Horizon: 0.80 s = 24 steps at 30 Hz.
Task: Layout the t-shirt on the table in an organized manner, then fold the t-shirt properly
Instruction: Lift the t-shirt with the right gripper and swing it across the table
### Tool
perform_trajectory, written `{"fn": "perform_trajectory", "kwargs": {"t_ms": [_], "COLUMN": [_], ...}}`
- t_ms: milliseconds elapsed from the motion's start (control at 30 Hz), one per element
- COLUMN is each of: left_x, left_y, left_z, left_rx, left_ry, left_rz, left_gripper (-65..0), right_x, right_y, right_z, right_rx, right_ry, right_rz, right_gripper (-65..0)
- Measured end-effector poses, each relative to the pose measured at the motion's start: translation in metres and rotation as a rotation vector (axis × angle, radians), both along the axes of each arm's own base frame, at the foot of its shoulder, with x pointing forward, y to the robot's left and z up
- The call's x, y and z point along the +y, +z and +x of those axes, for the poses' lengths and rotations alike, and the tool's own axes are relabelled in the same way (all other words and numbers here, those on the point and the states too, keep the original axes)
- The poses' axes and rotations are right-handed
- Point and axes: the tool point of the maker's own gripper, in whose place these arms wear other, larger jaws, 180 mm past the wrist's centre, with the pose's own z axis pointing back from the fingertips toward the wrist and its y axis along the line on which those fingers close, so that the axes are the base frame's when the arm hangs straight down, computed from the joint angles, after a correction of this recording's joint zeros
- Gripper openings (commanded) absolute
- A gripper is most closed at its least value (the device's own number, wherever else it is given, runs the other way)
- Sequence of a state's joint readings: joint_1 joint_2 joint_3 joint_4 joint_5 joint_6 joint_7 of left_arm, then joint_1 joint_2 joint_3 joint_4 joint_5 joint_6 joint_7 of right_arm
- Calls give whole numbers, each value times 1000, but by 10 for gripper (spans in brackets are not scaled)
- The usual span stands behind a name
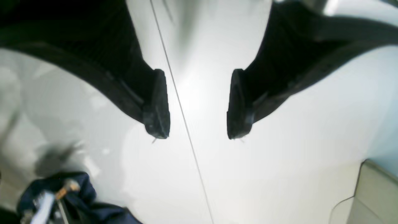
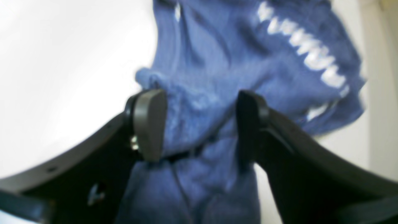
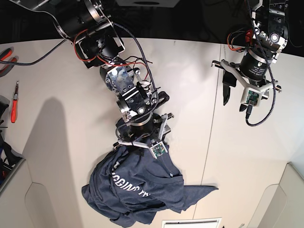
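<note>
The t-shirt (image 3: 137,194) lies crumpled on the table (image 3: 61,142) beneath the spread right pincer (image 2: 199,124); the left pincer (image 1: 199,105) hangs spread, well apart. Laying out and folding both remain.

One crumpled navy t-shirt (image 3: 137,192) partly between the right gripper (image 2: 200,124) fingers, one white tabletop (image 3: 61,142), two grippers, left gripper (image 1: 199,105) fingers over bare tabletop, one red-handled screwdriver (image 3: 14,102)

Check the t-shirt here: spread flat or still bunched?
Bunched. The t-shirt lies crumpled in a heap on the table, its white lettering creased.
</note>
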<state>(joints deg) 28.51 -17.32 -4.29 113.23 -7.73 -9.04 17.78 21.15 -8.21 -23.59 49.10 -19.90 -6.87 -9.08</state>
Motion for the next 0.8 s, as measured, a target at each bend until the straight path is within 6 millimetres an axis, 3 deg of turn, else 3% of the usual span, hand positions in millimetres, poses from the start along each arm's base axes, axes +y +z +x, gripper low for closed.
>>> {"fn": "perform_trajectory", "kwargs": {"t_ms": [100, 133, 167, 267, 400, 500, 600, 667, 800], "left_x": [0, 0, 0, 0, 3, 7, 23, 46, 100], "left_y": [1, 1, 4, 10, 11, 12, 15, 21, 35], "left_z": [1, 2, 5, 13, 13, 15, 16, 16, 10], "left_rx": [-2, -6, -14, -40, -42, -49, -69, -87, -90], "left_ry": [0, 0, 0, 1, 17, 33, 83, 162, 312], "left_rz": [-1, -1, -1, 0, 1, 17, 122, 192, 281], "left_gripper": [-319, -319, -319, -319, -319, -319, -319, -320, -320], "right_x": [-4, -4, -3, -2, -1, 10, 51, 86, 155], "right_y": [-12, -12, -11, -8, -7, 16, 58, 94, 152], "right_z": [-7, -7, -6, -4, -4, 4, 4, -4, -48], "right_rx": [30, 29, 25, 10, 2, -72, -142, -201, -279], "right_ry": [0, 0, 2, 9, 12, 35, 148, 252, 531], "right_rz": [-15, -15, -13, -17, -11, 40, 139, 206, 299], "right_gripper": [-296, -328, -386, -650, -650, -650, -650, -650, -650]}}
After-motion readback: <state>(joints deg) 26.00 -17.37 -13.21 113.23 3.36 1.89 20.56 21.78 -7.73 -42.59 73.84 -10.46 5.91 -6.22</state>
